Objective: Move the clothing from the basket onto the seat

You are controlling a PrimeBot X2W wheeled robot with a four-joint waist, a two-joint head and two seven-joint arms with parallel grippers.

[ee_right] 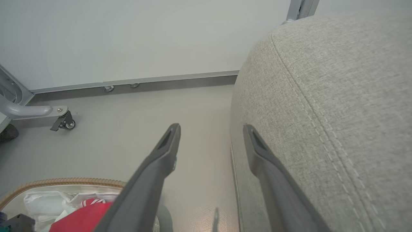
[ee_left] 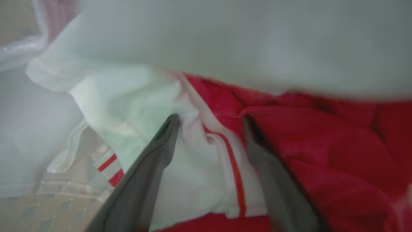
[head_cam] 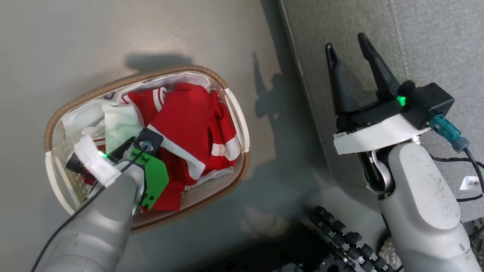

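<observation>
A pale wall (ee_right: 128, 32) and a smooth grey floor (head_cam: 113, 34) are framing the work. The seat (head_cam: 435, 37) is standing right of the basket (head_cam: 151, 74), which is sitting on the floor and holding the clothing (head_cam: 189, 121). The clothing is looking light, limp and slippery, so a bunched fold is probably offering the best hold. The left gripper (ee_left: 210, 119) is straddling a white-trimmed fold, jaws spread and unclenched. The right gripper (head_cam: 347, 43) is hanging open and empty by the seat's edge.

Pale grey, rounded forearms (head_cam: 419, 204), scuffed. Right gripper (head_cam: 347, 42): 2 long black tapered fingers (head_cam: 378, 68), white collar (head_cam: 374, 136), green light (head_cam: 401, 100), black box (head_cam: 431, 100). At the box's 4 o'clock a teal plug (head_cam: 448, 132) with black cable (head_cam: 474, 162). Left wrist (head_cam: 126, 177): green plate (head_cam: 155, 177) at 3 o'clock, white tape (head_cam: 96, 160) at 10 o'clock.
</observation>
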